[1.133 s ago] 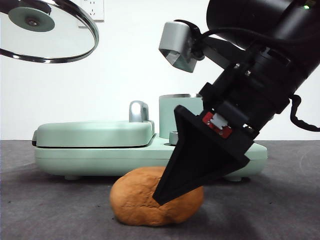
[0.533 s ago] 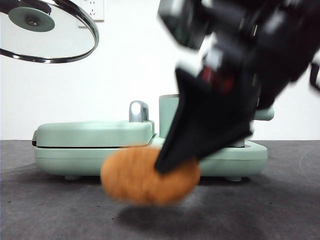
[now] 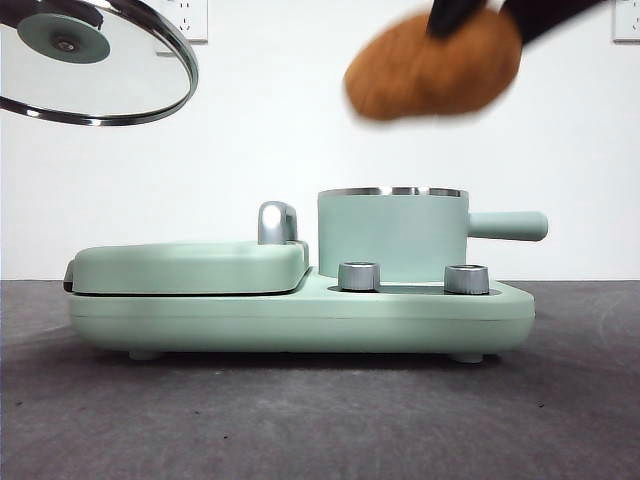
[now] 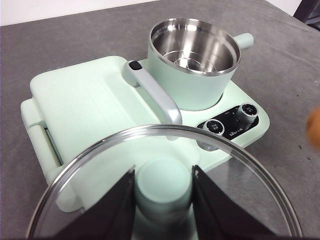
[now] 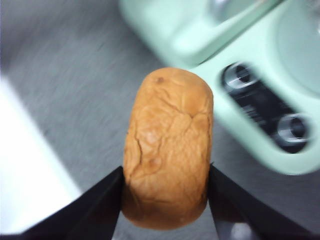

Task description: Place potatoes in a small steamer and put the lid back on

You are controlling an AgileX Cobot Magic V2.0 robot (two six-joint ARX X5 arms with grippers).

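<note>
My right gripper (image 5: 165,200) pinches the cracked orange-brown potato (image 5: 167,150); my left gripper (image 4: 163,192) clamps the clear glass lid's (image 4: 250,175) mint knob (image 4: 163,187).

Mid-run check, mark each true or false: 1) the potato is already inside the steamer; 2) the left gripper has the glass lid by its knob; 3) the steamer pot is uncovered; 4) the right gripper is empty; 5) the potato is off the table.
1) The potato is inside the small steamer. False: it hangs in the air above the pot, whose steel inside holds no potato.
2) The left gripper grips the lid by its knob. True.
3) The steamer is uncovered. True: the lid is held up high, away from it.
4) The right gripper is empty. False: its jaws clamp the potato.
5) The potato is off the table. True.
</note>
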